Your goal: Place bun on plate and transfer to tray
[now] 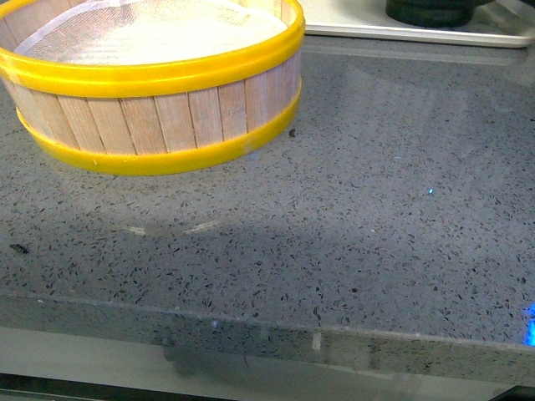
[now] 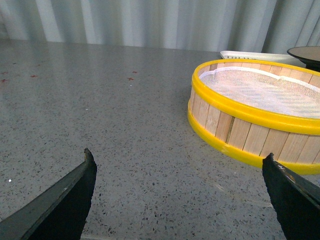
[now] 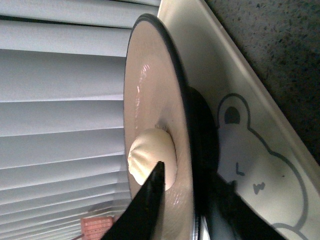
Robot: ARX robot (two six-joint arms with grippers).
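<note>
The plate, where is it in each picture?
Front view: only the plate's dark foot shows, at the top edge, right of centre, on the tray.
Left wrist view: plate at the right edge, behind the steamer basket.
Right wrist view: plate fills the middle, the bun on it.
Shared landmark: the tray.

Left gripper (image 2: 177, 192) hangs with fingers (image 2: 65, 200) spread wide; right gripper (image 3: 187, 207) fingers pinch the plate (image 3: 150, 100) rim.
</note>
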